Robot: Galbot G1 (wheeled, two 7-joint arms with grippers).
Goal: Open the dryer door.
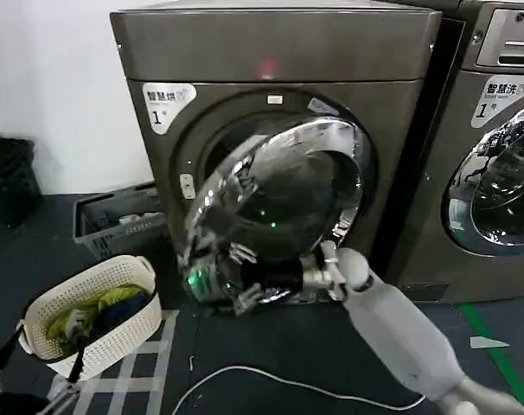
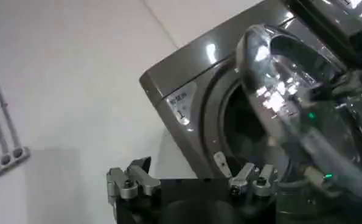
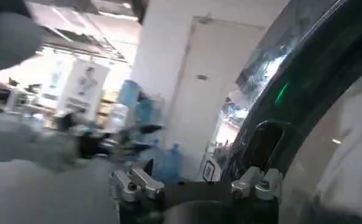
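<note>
Dryer door [image 1: 275, 212] part-open, swung off dryer [image 1: 271, 52] front w/ hinge side right; right gripper [image 1: 245, 281] at door's lower rim, prob. pulling it out, finger state cannot tell; left gripper [image 2: 193, 182] spread, empty, idle.

Mirror-chrome dryer door [image 1: 275, 212], brushed-metal dryer [image 1: 279, 47]

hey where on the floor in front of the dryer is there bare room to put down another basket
Free: dark floor between the white laundry basket and the white cable. Crowded: under the half-open dryer door, where the right tool works its lower rim, and the corner holding the grey crate.
</note>
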